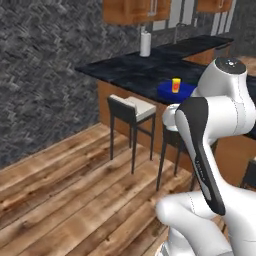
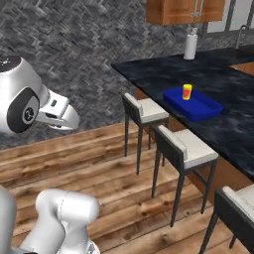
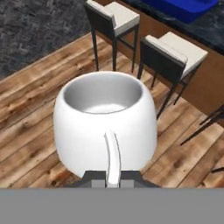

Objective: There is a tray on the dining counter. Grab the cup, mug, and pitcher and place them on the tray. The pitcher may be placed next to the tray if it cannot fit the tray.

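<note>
Gripper (image 3: 113,181) pinches the white mug (image 3: 105,127) by its handle above the wooden floor; the yellow cup (image 2: 187,92) stands on the blue tray (image 2: 198,110) on the dining counter (image 2: 163,72)

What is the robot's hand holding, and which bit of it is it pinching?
The gripper holds the white mug, shut on its thin side handle, carrying it above the wooden floor.

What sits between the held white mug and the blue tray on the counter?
In the hand view, two white-cushioned stools and wooden floor lie between the squat white mug and the blue tray.
</note>
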Robot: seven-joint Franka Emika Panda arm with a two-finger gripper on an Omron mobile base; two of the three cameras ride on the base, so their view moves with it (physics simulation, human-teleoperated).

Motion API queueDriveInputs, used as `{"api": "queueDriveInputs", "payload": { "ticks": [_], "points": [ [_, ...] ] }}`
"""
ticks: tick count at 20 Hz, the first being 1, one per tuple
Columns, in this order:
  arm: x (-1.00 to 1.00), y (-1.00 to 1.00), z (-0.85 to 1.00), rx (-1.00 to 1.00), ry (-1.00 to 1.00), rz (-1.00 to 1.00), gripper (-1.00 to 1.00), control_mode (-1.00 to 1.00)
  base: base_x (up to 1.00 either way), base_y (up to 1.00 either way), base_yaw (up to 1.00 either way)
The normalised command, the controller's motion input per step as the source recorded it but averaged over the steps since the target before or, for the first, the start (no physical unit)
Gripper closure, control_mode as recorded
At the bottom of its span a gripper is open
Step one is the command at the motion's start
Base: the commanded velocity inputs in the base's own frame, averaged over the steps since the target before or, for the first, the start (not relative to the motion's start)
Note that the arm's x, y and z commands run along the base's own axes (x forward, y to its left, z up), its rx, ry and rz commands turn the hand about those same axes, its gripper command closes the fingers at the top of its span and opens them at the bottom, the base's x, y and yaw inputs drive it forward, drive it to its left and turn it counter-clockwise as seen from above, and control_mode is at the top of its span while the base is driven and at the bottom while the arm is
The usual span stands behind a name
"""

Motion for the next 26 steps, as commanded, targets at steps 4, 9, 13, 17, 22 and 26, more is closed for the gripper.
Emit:
{"api": "queueDriveInputs", "payload": {
  "ticks": [4,9,13,17,22,26],
  "points": [
    [0.0,0.0,0.0,0.0,0.0,0.0,1.0,1.0,1.0,0.46,-0.42],
    [0.0,0.0,0.0,0.0,0.0,0.0,1.0,1.0,0.9,0.37,-0.43],
    [0.0,0.0,0.0,0.0,0.0,0.0,1.0,1.0,0.72,0.29,-0.46],
    [0.0,0.0,0.0,0.0,0.0,0.0,1.0,1.0,0.67,0.26,-0.49],
    [0.0,0.0,0.0,0.0,0.0,0.0,1.0,1.0,0.64,0.27,-0.49],
    [0.0,0.0,0.0,0.0,0.0,0.0,1.0,1.0,0.67,0.39,-0.46]
  ]
}}
